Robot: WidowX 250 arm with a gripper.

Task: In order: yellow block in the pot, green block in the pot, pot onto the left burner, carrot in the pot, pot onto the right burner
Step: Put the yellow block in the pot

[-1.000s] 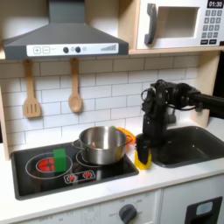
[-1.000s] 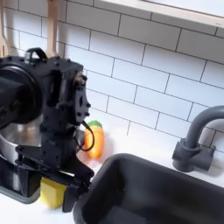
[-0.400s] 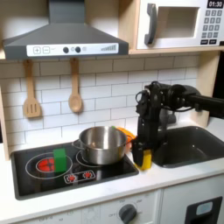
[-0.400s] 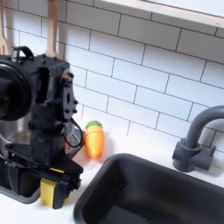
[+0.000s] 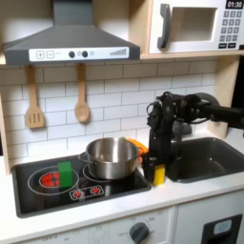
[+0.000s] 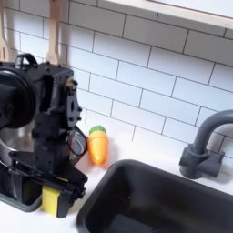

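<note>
The yellow block (image 5: pixel 157 174) sits on the white counter between the cooktop and the sink, and in the second exterior view the yellow block (image 6: pixel 56 198) shows between the black fingers. My gripper (image 5: pixel 155 172) (image 6: pixel 56 195) points straight down, its fingers open at the block's two sides. The silver pot (image 5: pixel 111 157) stands on the burner at the first exterior view's right. On the other burner (image 5: pixel 48 179) the green block (image 5: pixel 65 172) stands upright. The orange carrot (image 6: pixel 97 144) lies on the counter behind the arm, and the carrot (image 5: pixel 137 146) peeks out beside the pot.
A dark sink (image 5: pixel 205 157) (image 6: pixel 164 202) lies just beyond the gripper, with a grey faucet (image 6: pixel 205 146) at its back. Two wooden utensils (image 5: pixel 82 95) hang on the tiled wall. The cooktop knobs (image 5: pixel 86 192) sit at the front edge.
The gripper came down and shifted toward the stove until its fingers straddled the yellow block. The block, pot, carrot and green block have stayed put.
</note>
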